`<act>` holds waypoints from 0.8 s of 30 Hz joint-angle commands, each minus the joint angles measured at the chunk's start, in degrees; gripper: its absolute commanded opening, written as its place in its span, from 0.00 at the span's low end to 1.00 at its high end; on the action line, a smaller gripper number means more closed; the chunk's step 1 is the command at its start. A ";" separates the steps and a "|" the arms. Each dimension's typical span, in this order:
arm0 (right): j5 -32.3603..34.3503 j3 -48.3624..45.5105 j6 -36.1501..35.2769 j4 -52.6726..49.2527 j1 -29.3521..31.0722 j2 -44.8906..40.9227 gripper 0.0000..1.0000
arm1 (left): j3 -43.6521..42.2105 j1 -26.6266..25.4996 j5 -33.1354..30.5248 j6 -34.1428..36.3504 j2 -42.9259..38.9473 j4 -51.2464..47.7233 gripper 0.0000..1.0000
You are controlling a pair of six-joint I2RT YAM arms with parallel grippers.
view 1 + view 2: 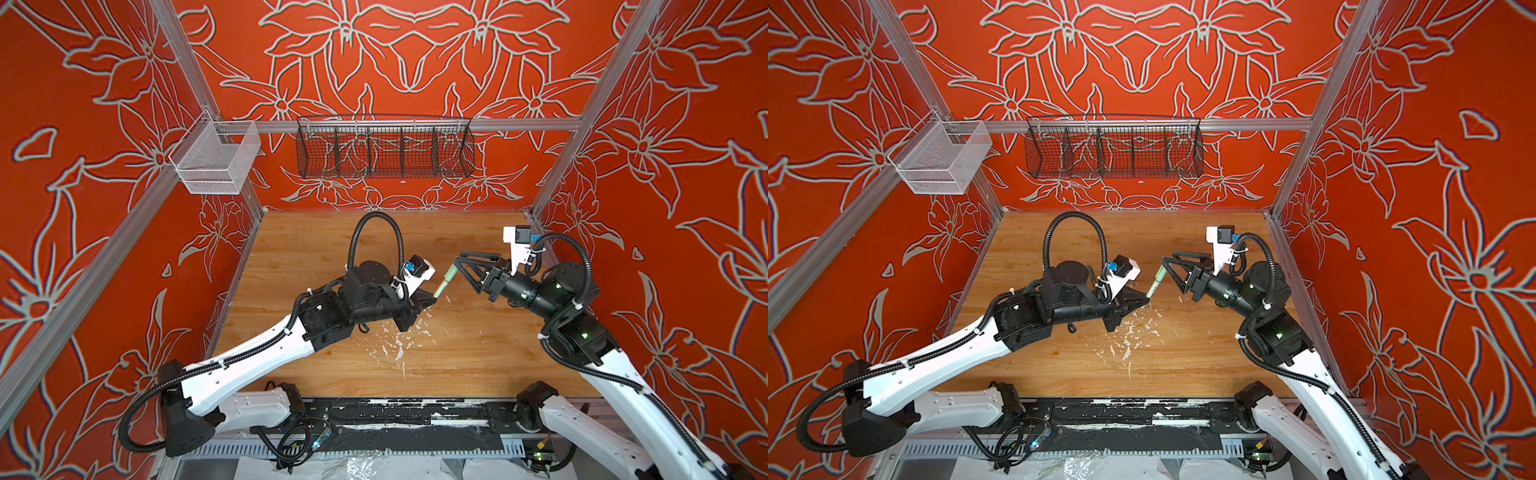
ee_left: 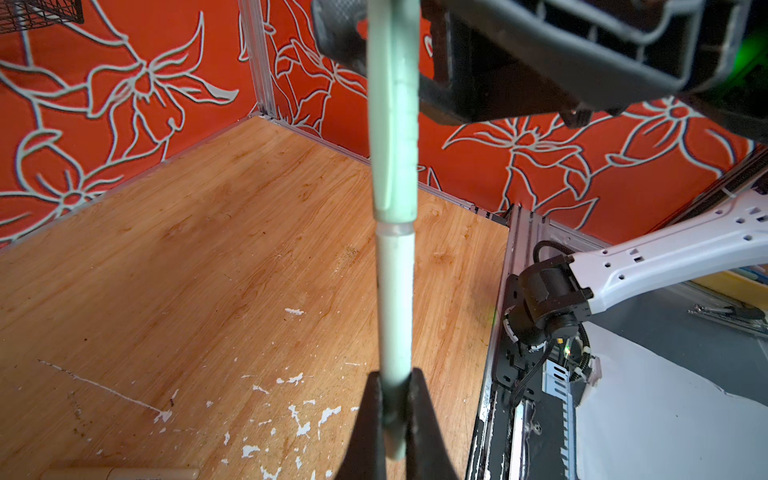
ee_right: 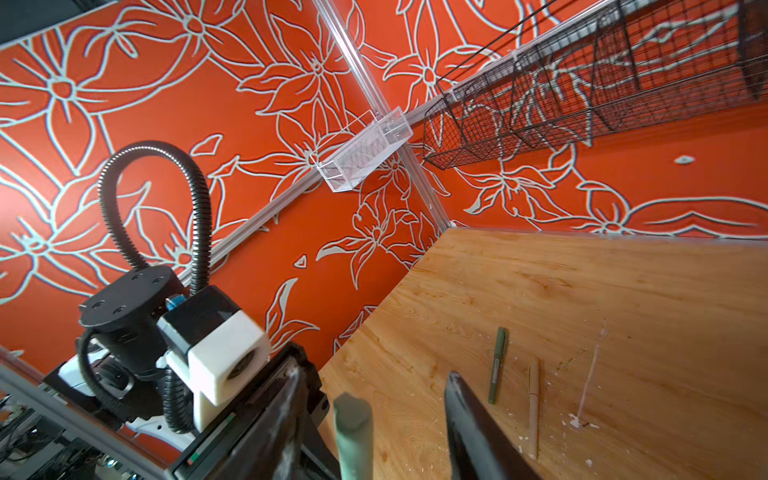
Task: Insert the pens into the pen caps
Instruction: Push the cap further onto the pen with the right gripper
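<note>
Pale green pen (image 2: 394, 291), clamped in my left end effector (image 2: 395, 376), points its cap (image 3: 353, 419) between parted jaws of my right end effector (image 3: 374, 378), above open desk (image 1: 332, 249).

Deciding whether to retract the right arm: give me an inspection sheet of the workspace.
Surface: wooden table, white paint flecks near the front middle.
Job's things: pale green pen held off the table, pale green cap seated on it; dark green pen and tan pen lie side by side, apart; no loose caps seen.
Clutter: nothing seen.
Grippers: left gripper shut on the pale green pen; right gripper open, jaws either side of the cap, not touching.
Cables: black hoses loop above both arms, clear of the pens.
Surroundings: black wire basket and white mesh basket on the rails, both look empty.
</note>
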 commanded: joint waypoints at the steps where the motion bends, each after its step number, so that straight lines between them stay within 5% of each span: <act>1: -5.69 -1.32 3.57 7.85 -0.20 0.64 0.54 | -0.79 -0.31 0.67 0.93 -0.76 1.06 0.00; 24: -6.27 -0.07 2.81 5.70 -0.21 1.73 0.29 | -0.45 -0.31 1.10 0.93 -1.30 1.78 0.00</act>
